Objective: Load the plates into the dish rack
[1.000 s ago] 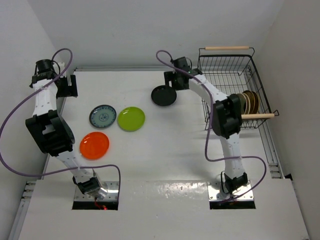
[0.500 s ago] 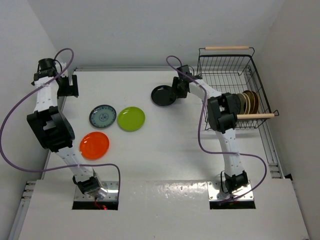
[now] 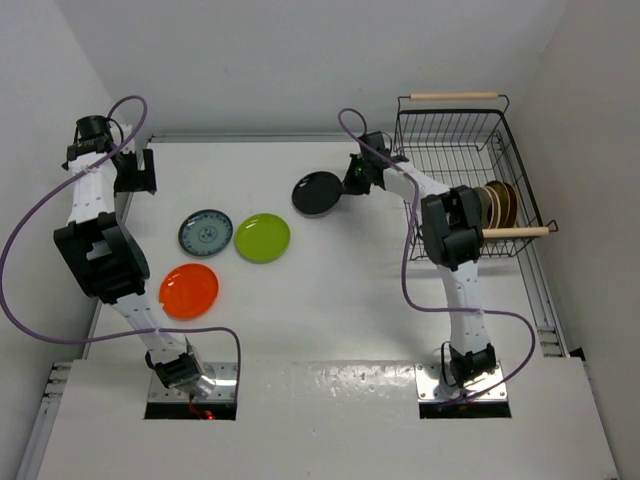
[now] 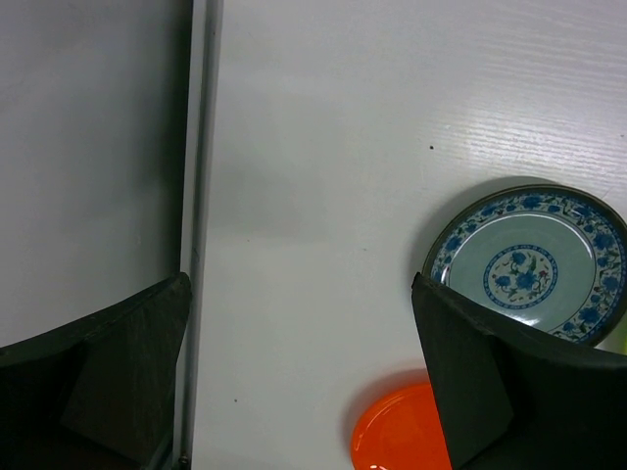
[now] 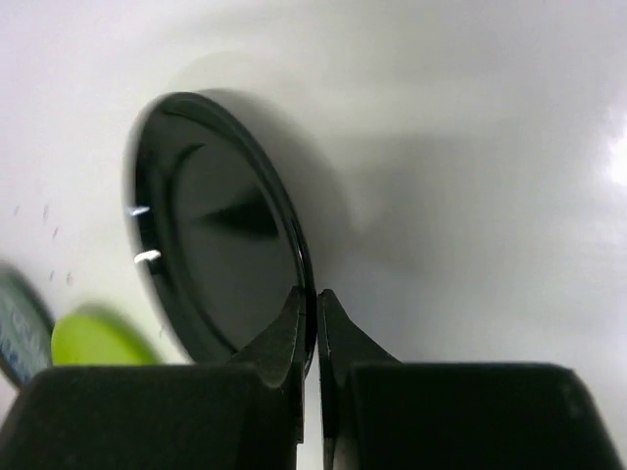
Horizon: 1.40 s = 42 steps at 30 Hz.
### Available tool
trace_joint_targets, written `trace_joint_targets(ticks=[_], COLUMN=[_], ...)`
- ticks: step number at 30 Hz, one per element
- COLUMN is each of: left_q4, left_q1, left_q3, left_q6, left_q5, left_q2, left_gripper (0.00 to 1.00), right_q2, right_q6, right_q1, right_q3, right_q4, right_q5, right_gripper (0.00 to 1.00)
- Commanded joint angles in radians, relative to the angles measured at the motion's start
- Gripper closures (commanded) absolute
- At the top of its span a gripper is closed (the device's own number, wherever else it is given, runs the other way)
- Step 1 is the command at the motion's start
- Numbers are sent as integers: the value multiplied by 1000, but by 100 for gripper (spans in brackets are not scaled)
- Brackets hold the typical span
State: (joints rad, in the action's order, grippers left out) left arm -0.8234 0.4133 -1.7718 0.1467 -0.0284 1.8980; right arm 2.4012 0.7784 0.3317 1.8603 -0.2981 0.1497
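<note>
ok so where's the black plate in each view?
Top external: black plate at upper centre, left of the dish rack, with the right gripper at its rim.
Left wrist: not in it.
Right wrist: centre-left, tilted, its rim pinched between the fingers.
Shared landmark: lime green plate, below-left of the black plate in both top external and right wrist.
</note>
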Motion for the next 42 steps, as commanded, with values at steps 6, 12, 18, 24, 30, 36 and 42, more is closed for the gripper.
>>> trace_joint_targets(ticks=[6, 12, 18, 24, 30, 36, 42], left_q4=[1, -8, -17, -26, -26, -36, -36], left_q1=[-25, -54, -100, -131, -140, -149, -149], left_q3=[-26, -17, -8, -8, 24, 35, 35], left_q6=[2, 22, 42, 42, 62, 62, 71], left_q5=[-1, -30, -19, -19, 8, 18, 18], left_q2=[-19, -19, -19, -19, -37, -37, -37], left_gripper=[0, 0, 0, 0, 0, 0, 0], right_q2=[-534, -694, -801, -893, -881, -818, -784], right_q6=[-302, -652, -955, -957, -901, -939, -930], right_q1=[18, -19, -69, -125, -186, -194, -198], right_q3=[-89, -66, -249, -450, -599, -635, -661], right_q4=[46, -252, -266, -185, -121, -47, -10], right_q5=[-117, -610, -1071, -974, -852, -941, -908], right_gripper=[100, 100, 100, 100, 100, 100, 100])
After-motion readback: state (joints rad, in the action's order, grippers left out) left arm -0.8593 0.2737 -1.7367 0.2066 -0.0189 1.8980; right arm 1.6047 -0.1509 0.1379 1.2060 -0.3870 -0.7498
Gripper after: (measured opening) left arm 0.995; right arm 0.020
